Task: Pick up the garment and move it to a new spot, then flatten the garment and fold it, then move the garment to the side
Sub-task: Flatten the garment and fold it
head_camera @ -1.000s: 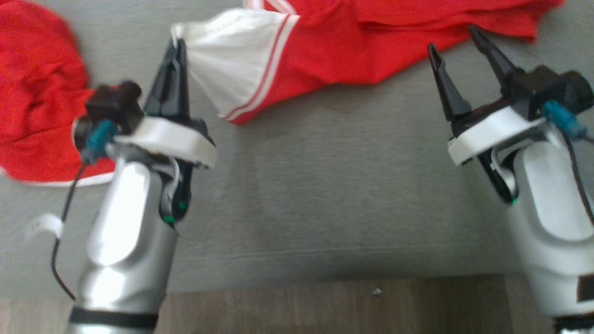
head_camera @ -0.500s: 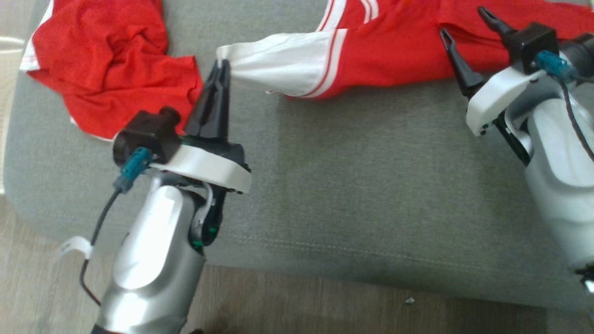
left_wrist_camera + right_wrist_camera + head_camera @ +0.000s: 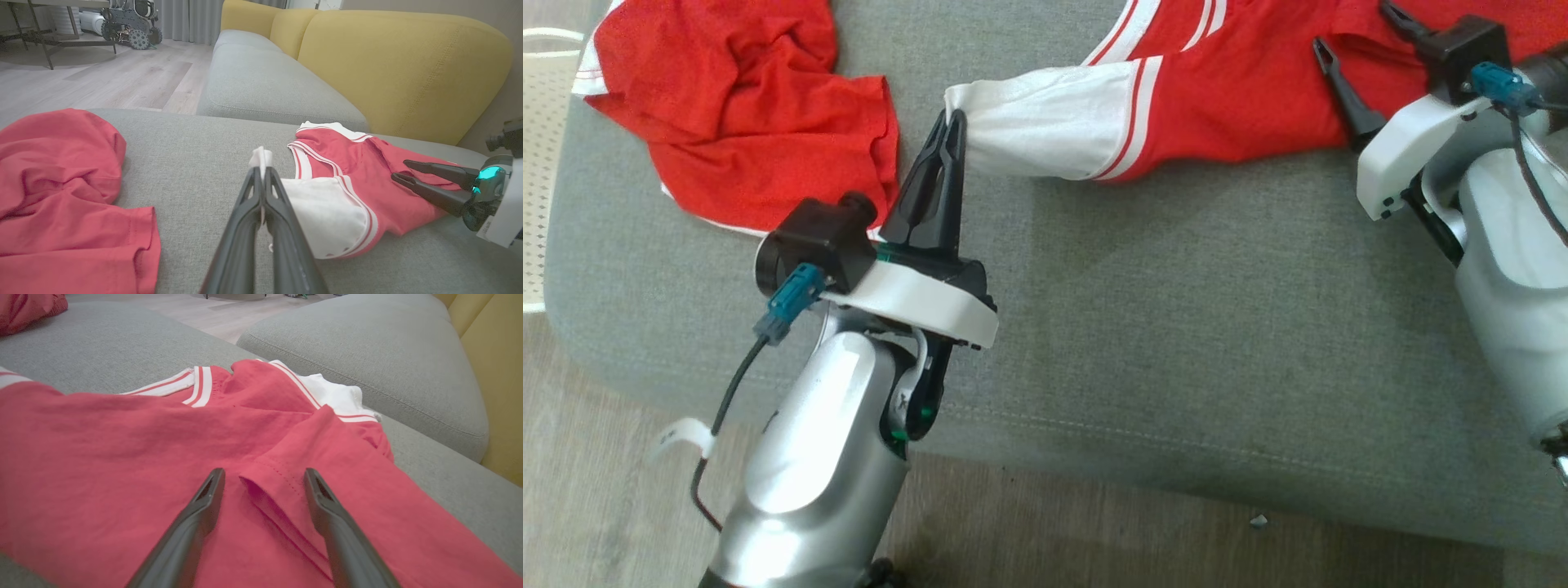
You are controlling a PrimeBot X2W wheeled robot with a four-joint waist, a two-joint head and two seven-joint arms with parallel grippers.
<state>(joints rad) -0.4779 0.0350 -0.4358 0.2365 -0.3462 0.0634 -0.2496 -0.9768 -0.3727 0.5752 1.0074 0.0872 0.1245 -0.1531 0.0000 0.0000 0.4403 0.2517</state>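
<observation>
Framing shifted since a second ago; left gripper [image 3: 953, 122] jaws stay clamped on white sleeve of garment [image 3: 1241, 90]. Right gripper [image 3: 1356, 28] jaws, apart, now straddle its red fold.

The garment [image 3: 1233, 90] is red with a white sleeve and white stripes, a second cloth [image 3: 735, 122] is red with white edging, the sofa seat [image 3: 1176, 327] is grey, its backrest [image 3: 400, 69] mustard yellow, the floor [image 3: 1029, 531] grey-brown wood-grain.

red-and-white garment [image 3: 1217, 106]: 1 | plain red garment [image 3: 735, 122]: 1 | grippers [image 3: 952, 122] [image 3: 1353, 26]: 2 | sofa [image 3: 408, 73]: 1
</observation>
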